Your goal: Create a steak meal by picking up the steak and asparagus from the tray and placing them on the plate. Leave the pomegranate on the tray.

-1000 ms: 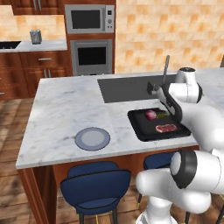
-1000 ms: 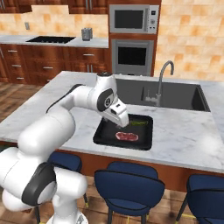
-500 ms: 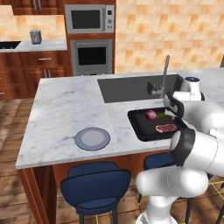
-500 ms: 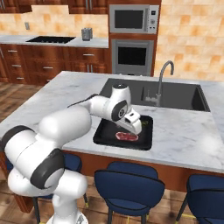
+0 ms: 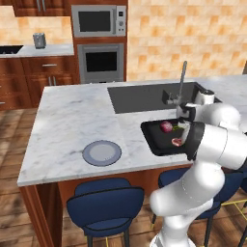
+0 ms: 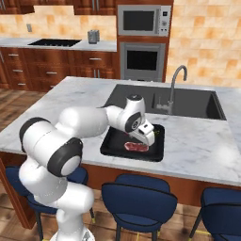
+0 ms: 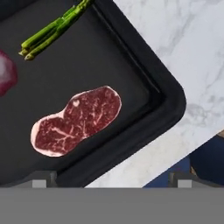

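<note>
I find nothing moved yet: steak [image 7: 76,120], asparagus [image 7: 54,28] and pomegranate [image 7: 6,72] all lie on the tray [image 7: 144,109], the plate [image 5: 101,153] sits bare on the surface [image 5: 72,120], and my claw [image 7: 109,177] hangs wide open, empty.

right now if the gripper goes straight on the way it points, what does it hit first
Most likely the steak, which lies just ahead of the open jaws on the tray. The asparagus and the pomegranate sit off to the side. Depth is hard to judge, so it could meet bare tray floor beside the steak.
</note>
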